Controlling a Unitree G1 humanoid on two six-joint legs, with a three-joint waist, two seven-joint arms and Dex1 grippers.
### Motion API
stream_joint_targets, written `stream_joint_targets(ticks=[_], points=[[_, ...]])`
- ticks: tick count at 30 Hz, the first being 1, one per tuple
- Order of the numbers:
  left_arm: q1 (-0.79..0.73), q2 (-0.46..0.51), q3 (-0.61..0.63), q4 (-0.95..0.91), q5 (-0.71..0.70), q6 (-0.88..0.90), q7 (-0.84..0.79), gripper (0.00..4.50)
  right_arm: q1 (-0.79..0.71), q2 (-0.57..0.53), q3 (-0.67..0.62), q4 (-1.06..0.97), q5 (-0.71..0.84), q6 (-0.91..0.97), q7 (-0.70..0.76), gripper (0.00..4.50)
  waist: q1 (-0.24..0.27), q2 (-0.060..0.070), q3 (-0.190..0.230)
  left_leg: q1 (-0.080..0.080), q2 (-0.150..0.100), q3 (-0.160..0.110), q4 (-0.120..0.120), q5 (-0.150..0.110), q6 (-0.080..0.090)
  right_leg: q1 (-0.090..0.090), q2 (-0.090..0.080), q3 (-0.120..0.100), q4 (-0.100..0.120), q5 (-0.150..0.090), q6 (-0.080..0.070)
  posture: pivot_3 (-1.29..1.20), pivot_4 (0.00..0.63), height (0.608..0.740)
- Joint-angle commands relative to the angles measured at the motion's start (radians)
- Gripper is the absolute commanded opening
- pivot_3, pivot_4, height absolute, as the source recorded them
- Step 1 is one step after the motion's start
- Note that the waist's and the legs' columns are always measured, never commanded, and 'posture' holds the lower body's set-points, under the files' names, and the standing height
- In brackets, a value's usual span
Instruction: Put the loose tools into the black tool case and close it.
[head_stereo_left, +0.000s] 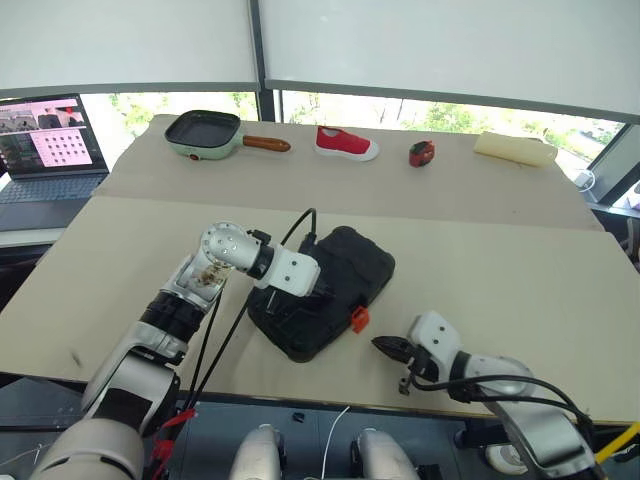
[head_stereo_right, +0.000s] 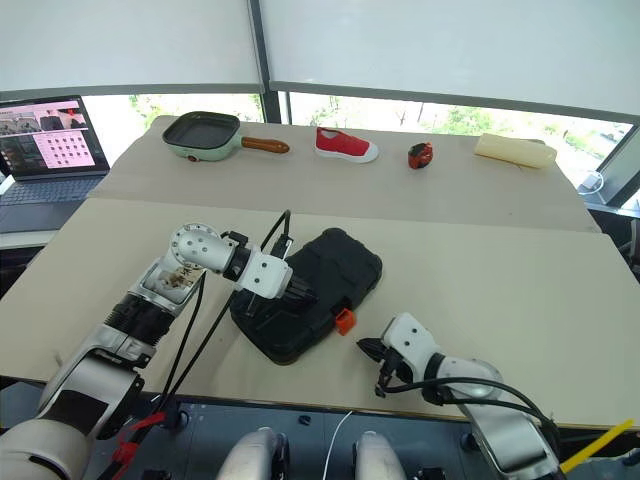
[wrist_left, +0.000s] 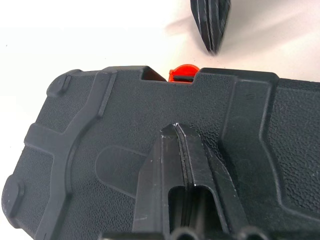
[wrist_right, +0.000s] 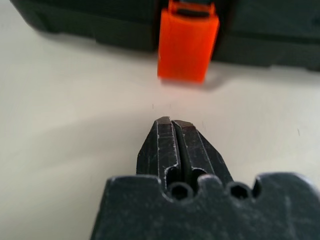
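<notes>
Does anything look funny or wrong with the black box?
Yes, one thing. The black tool case lies shut on the table, but its orange latch sticks out over the tabletop instead of lying flat, so it looks unfastened. The shut right gripper points at it.

The black tool case (wrist_right: 125, 30) is cut off at the frame's edge, its orange latch (wrist_right: 187, 47) blurred (perhaps unfastened).

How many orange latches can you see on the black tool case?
1. The orange latch sits on the front edge of the closed black tool case, facing the shut right gripper. Other sides of the case are hidden.
</notes>
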Motion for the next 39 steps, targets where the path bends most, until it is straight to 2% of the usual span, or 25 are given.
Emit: stream_joint_targets(ticks=[1,6,13,20,39], points=[[0.036,0.003,-0.070,0.063,0.085,0.009,-0.011,0.00,-0.051,0.023,0.060,0.056,-0.047,-0.027,0.001,0.02,-0.001,0.000,0.000,0.000,0.000,0.000,0.000,0.000,0.000,0.000,0.000,0.000,0.000,0.000,0.000,0.00,0.150,0.740],[0.041,0.003,-0.072,0.055,0.087,0.010,-0.009,0.00,-0.123,0.074,0.082,0.104,-0.067,-0.055,-0.006,0.02,-0.004,-0.001,-0.001,0.000,0.000,0.000,-0.002,0.000,0.000,0.001,0.001,0.000,0.000,0.000,0.000,0.00,0.150,0.740],[0.048,0.002,-0.075,0.054,0.089,0.002,-0.002,0.00,-0.115,0.114,0.004,0.012,-0.007,-0.077,-0.014,0.02,-0.009,-0.003,-0.002,0.000,0.000,0.000,-0.003,0.000,0.000,0.000,0.001,0.000,0.001,0.001,-0.001,0.00,0.150,0.740],[0.052,-0.002,-0.079,0.064,0.098,-0.015,0.005,0.00,-0.097,0.105,-0.034,-0.096,0.031,-0.043,-0.008,0.02,-0.009,-0.003,-0.002,-0.001,0.000,0.001,-0.004,0.000,0.000,-0.002,0.001,0.001,0.001,0.001,-0.002,0.00,0.150,0.740],[0.054,-0.012,-0.077,0.088,0.115,-0.023,0.032,0.00,-0.160,0.039,-0.070,-0.171,0.091,0.082,0.051,0.02,-0.010,-0.003,-0.002,0.000,0.000,0.001,-0.004,0.000,0.000,-0.002,0.001,0.001,0.001,0.001,-0.001,0.00,0.150,0.740]])
